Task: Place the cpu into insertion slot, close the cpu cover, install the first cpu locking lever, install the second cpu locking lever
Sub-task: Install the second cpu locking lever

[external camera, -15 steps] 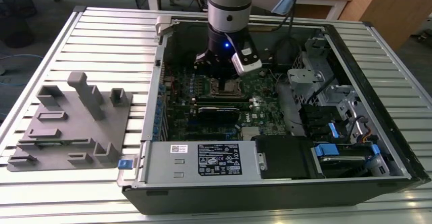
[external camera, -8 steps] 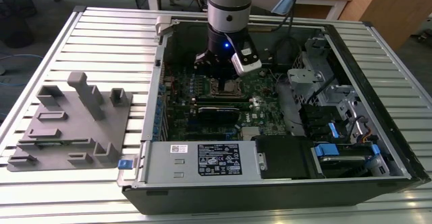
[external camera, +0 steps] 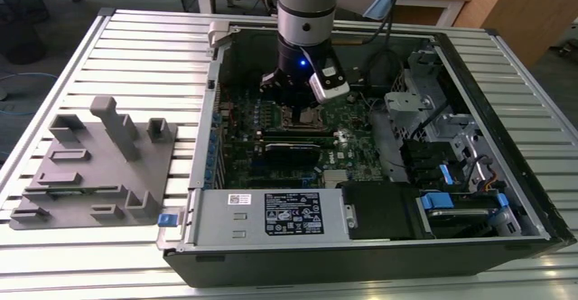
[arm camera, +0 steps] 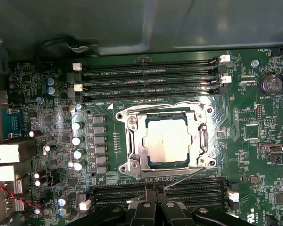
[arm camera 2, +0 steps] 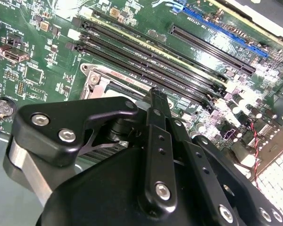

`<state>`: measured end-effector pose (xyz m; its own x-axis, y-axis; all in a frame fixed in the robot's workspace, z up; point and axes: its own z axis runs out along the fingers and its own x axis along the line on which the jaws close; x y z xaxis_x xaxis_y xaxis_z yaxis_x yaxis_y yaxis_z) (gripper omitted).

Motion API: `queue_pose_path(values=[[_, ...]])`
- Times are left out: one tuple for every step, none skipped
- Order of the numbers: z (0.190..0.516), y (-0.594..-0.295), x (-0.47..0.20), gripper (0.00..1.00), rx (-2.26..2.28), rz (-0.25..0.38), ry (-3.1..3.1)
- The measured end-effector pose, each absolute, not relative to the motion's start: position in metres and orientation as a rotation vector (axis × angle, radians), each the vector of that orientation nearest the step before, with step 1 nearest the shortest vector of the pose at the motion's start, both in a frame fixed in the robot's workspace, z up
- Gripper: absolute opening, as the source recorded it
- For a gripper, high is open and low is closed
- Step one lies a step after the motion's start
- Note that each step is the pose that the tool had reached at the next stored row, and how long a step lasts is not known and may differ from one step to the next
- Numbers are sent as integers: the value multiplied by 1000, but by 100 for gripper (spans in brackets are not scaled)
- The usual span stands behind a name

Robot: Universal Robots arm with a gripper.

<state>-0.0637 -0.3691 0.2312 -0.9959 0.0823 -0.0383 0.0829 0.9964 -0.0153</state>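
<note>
The arm (external camera: 305, 5) is a grey tube with a blue light; the black gripper (arm camera 2: 153, 141) has silver screws.

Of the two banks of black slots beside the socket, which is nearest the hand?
The bank the hand overlaps; the other bank lies across the cpu from it.

Matt silvery metal cpu (arm camera: 166, 141) inside shiny metal cpu cover (arm camera: 136, 141) frame.
</note>
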Motion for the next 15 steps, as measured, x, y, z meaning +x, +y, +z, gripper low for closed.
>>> queue_pose_path(values=[[231,-369,-64,11,128,-26,3101],[231,-369,-64,11,128,-26,3101],[231,-369,-64,11,128,-26,3101],[231,-369,-64,11,128,-26,3101],[231,-369,-64,11,128,-26,3101],[231,-369,-64,11,128,-26,3101],[230,-369,-64,11,128,-25,3101],[230,-369,-64,11,128,-25,3101],[230,-369,-64,11,128,-26,3101],[229,-369,-64,11,128,-26,3101],[229,-369,-64,11,128,-26,3101],[229,-369,-64,11,128,-26,3101],[229,-369,-64,11,128,-26,3101],[228,-369,-64,11,128,-26,3101],[228,-369,-64,11,128,-26,3101]])
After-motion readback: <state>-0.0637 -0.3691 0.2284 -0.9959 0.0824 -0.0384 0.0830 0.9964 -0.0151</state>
